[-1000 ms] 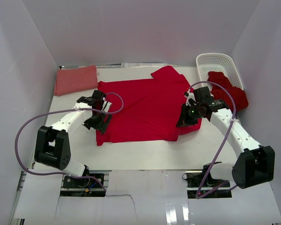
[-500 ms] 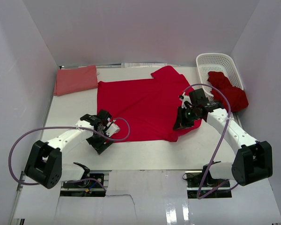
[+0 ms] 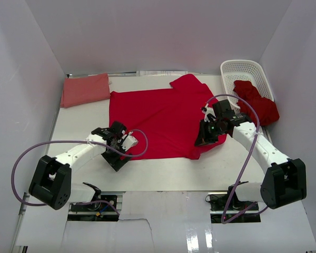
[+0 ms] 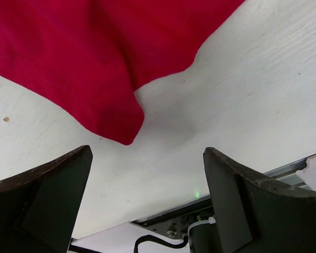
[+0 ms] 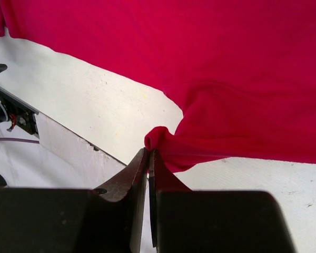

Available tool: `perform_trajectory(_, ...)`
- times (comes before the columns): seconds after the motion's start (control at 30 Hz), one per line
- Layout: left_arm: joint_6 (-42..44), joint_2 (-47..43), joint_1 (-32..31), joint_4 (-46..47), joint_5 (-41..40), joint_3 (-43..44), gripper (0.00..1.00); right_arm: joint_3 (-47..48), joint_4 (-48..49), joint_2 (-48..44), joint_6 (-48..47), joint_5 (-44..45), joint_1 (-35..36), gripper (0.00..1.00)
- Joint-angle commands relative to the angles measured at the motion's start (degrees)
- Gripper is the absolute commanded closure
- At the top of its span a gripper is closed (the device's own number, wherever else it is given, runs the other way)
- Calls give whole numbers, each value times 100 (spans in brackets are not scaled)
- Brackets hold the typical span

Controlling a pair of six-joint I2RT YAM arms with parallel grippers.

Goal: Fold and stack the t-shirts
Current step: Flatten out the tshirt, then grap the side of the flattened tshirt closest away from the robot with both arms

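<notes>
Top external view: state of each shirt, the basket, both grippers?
large crimson red t-shirt: spread flat, unfolded.
salmon-pink cloth shirt: folded.
second crimson red shirt: crumpled, spilling from basket.
white plastic lattice basket: upright.
left gripper: open, empty.
right gripper: shut on the large shirt's corner.

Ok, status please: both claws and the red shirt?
Left claw open by near-left corner of the spread crimson t-shirt. Right claw shut on its near-right edge. Pink t-shirt and basket off to the sides.
</notes>
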Motion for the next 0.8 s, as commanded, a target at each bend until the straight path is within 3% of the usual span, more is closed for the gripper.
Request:
perform_trajectory(0.0, -58, -91, -9, 217, 215, 254, 2, -86, 132, -39, -57, -114, 31, 92)
perform_trajectory(0.3, -304, 322, 61, 454, -251, 369, 3, -86, 132, -21, -75, -123, 22, 92)
perform_trajectory(0.5, -295, 507, 149, 542, -382, 343, 12, -77, 115, -12, -66, -97, 22, 92)
perform_trajectory(0.63, -295, 621, 176, 560, -453, 360, 24, -94, 115, -30, -75, -88, 22, 92)
perform_trajectory(0.77, -296, 560, 193, 577, -374, 334, 28, -103, 106, -47, -75, -70, 22, 92)
